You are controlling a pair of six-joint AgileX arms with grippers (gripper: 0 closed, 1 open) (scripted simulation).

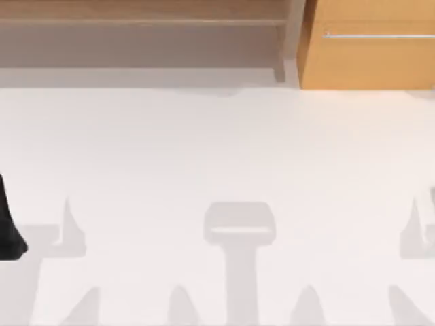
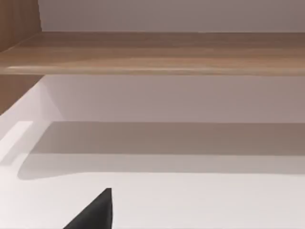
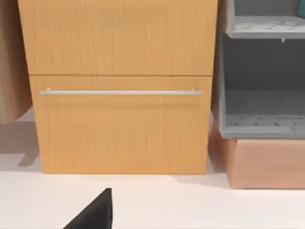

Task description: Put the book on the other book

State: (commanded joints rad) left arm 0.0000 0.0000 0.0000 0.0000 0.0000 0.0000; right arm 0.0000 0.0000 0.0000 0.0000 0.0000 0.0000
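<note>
Both the book and the other book are out of view. My left arm is a dark shape at the table's left edge in the top view. A black part of my left gripper hangs over the white table, facing a low wooden shelf. A black part of my right gripper hangs over the table in front of a wooden drawer cabinet.
The wooden shelf runs along the back of the white table. The drawer cabinet stands at the back right. Beside it are a grey open rack and a peach box. Arm shadows fall across the table's front.
</note>
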